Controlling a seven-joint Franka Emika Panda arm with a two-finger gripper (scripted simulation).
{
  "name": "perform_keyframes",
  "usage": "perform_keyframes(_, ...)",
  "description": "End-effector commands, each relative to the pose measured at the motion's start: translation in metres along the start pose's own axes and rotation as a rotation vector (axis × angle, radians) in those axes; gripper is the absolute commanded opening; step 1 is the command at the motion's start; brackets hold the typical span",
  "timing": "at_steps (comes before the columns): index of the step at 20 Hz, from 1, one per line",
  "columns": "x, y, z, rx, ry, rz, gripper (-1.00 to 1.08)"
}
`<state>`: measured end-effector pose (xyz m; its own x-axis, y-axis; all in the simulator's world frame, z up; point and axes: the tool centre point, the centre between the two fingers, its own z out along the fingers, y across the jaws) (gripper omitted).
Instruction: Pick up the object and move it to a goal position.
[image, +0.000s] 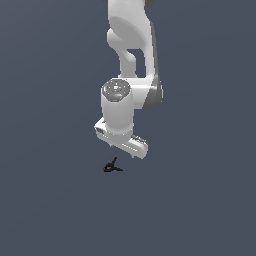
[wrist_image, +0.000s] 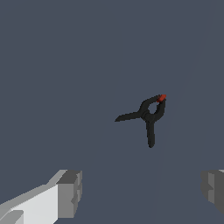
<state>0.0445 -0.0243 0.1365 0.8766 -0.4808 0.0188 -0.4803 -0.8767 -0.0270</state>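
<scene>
Exterior view: the white, jointed Franka arm (image: 131, 75) descends from the upper edge of the frame and ends in its white hand (image: 121, 148), which hangs above a plain, uniform slate-grey ground (image: 50, 200); no edges or corners of this surface are visible, so places can be given only relative to the hand. The object, a tiny black spring-clamp-like piece with splayed prongs and a small red tip (image: 112, 167), lies on the ground just below the hand and slightly toward the exterior view's left, apart from the fingers and far smaller than the hand. No goal marker is visible. Wrist view: the two grey finger pads (wrist_image: 70, 194) stand wide apart, so the hand is open and holds nothing. The clamp (wrist_image: 148, 114) lies flat between the lines of the two fingers but ahead of them, its red tip (wrist_image: 162, 98) at one end and two prongs spreading from the pivot. Progress: judged from these views, the task is at its approach stage; the hand is near but not yet centred over the clamp. Alignment, descent, closing on the piece, lifting and carrying it to the goal all remain.
</scene>
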Motion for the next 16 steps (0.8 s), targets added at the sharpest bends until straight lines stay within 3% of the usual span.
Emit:
perform_keyframes(1,0.006,0.005,0.009,-0.002,-0.004,0.087,1.0)
perform_keyframes(16,0.035,0.031,0.059,-0.024,-0.012,0.538,1.0)
